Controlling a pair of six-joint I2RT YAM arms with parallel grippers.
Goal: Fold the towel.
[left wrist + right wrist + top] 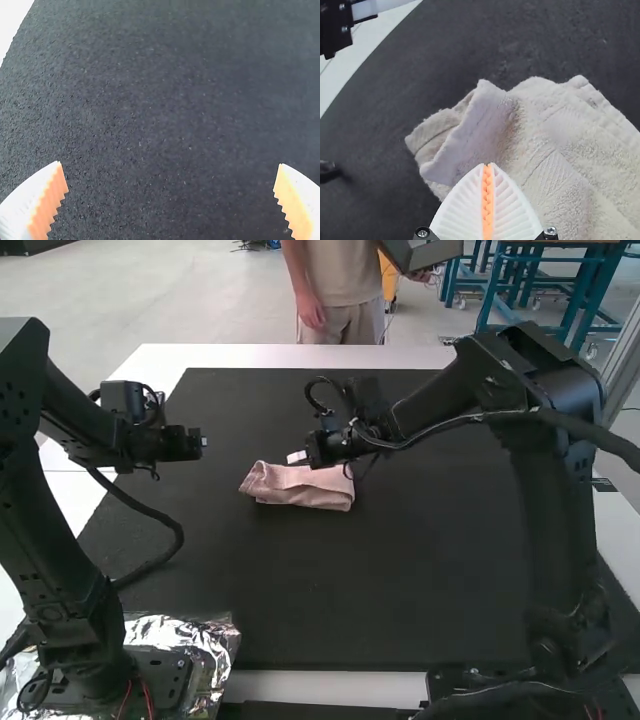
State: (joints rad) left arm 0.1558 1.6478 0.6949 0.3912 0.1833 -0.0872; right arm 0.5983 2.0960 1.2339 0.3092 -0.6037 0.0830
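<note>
A pink towel point(300, 486) lies folded and somewhat bunched on the dark mat. Over its far edge is my right gripper point(296, 457). In the right wrist view, that gripper point(488, 166) is shut, its two pads pressed together with no cloth visible between them; the pale towel point(545, 135) spreads beneath and beyond the tips, with a corner turned over in a fold. My left gripper point(190, 445) hangs over the mat, apart from the towel, on the towel's left. From its own wrist camera, this gripper point(171, 172) stands wide open above bare mat.
The black mat point(350, 580) covers most of the white table point(300, 356). Crumpled foil point(215, 640) lies by the left arm's base. The right arm reaches across the mat's far half. Cables loop beside both arms.
</note>
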